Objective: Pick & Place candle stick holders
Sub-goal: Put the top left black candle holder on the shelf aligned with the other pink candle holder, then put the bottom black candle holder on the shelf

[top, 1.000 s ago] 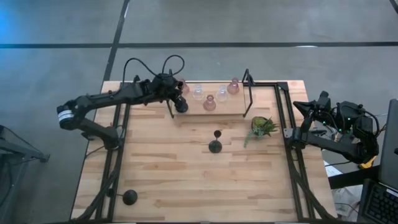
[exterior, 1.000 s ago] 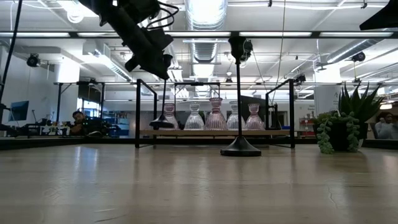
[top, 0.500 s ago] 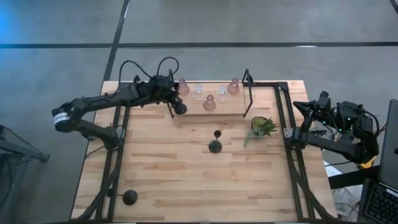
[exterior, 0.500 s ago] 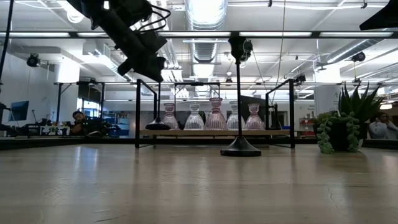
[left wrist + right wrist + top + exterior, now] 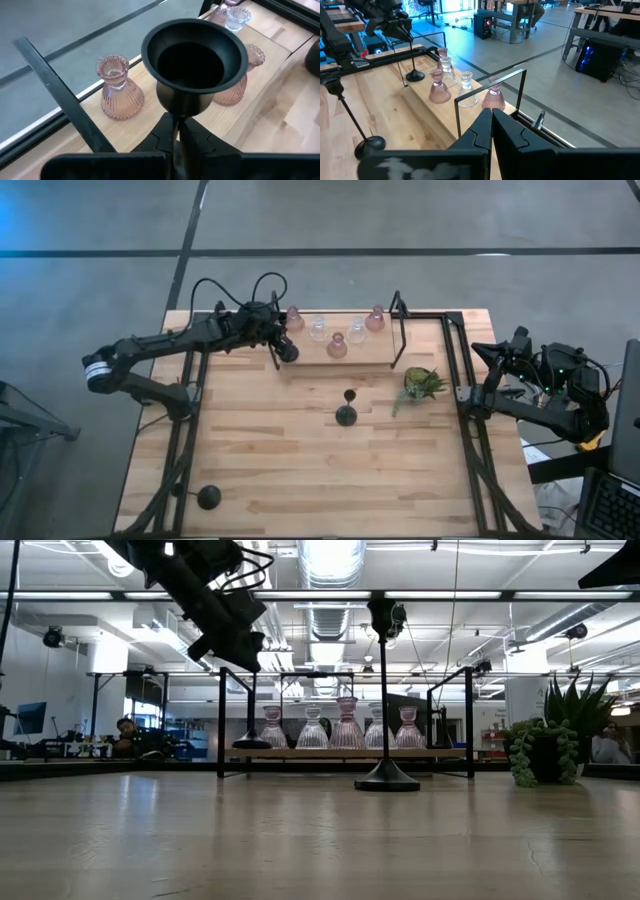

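Observation:
My left gripper (image 5: 273,330) is shut on a black candle stick holder (image 5: 194,55) over the left end of a wooden shelf board (image 5: 375,354) at the table's far side. The holder's round base (image 5: 252,744) sits at board level; I cannot tell if it touches. Several pink and clear glass holders (image 5: 337,345) stand on the board. A second black holder (image 5: 346,415) stands mid-table, and a third black holder (image 5: 208,498) stands near the front left corner. My right gripper (image 5: 490,117) is shut and empty at the table's right edge (image 5: 497,350). My left gripper pinches the black holder's thin stem (image 5: 176,119) between its two fingers, just under the cup. The fingers slant down from the table's left and lie across the stem. The holder stands upright below the fingers, base down at the shelf board's left end.
A black wire frame (image 5: 401,330) surrounds the shelf board. A small green plant (image 5: 422,383) stands right of the board. Black rails (image 5: 455,380) run along the table's left and right sides. Bare wood lies in the table's near half.
My left gripper has gone a little toward the table's left edge and down with the black holder. The holder has stayed upright, and its base has come down to the level of the board's left end.

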`<state>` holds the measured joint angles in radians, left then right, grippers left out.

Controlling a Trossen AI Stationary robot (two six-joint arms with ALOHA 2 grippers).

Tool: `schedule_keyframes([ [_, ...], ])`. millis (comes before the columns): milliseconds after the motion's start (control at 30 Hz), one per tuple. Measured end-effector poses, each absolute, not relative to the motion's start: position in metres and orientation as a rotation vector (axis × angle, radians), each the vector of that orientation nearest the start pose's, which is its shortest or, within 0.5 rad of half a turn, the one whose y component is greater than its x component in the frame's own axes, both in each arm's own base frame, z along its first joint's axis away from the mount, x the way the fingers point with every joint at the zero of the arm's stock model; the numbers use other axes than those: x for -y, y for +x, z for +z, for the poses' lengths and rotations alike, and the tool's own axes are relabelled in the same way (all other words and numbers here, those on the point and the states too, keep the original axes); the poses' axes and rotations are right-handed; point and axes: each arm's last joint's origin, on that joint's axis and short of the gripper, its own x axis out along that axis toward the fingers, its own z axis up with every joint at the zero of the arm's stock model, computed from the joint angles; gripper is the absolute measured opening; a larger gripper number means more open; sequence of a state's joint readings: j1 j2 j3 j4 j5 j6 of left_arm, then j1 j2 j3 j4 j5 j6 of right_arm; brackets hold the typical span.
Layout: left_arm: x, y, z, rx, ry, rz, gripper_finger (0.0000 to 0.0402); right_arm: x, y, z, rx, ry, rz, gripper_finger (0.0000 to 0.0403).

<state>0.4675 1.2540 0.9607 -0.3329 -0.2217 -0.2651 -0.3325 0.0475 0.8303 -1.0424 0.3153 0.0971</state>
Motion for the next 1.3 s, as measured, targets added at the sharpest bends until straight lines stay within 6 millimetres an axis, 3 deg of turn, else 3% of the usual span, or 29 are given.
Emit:
schedule_keyframes([
  [900, -0.129, 0.241, 0.279, -0.519, -0.314, 0.723, 0.0019, 0.002, -0.022, 0.307, -0.232, 0.095, -0.656, 0.0008],
  [1300, -0.128, 0.241, 0.275, -0.541, -0.333, 0.698, 0.0049, 0.002, -0.022, 0.307, -0.232, 0.095, -0.656, 0.0008],
])
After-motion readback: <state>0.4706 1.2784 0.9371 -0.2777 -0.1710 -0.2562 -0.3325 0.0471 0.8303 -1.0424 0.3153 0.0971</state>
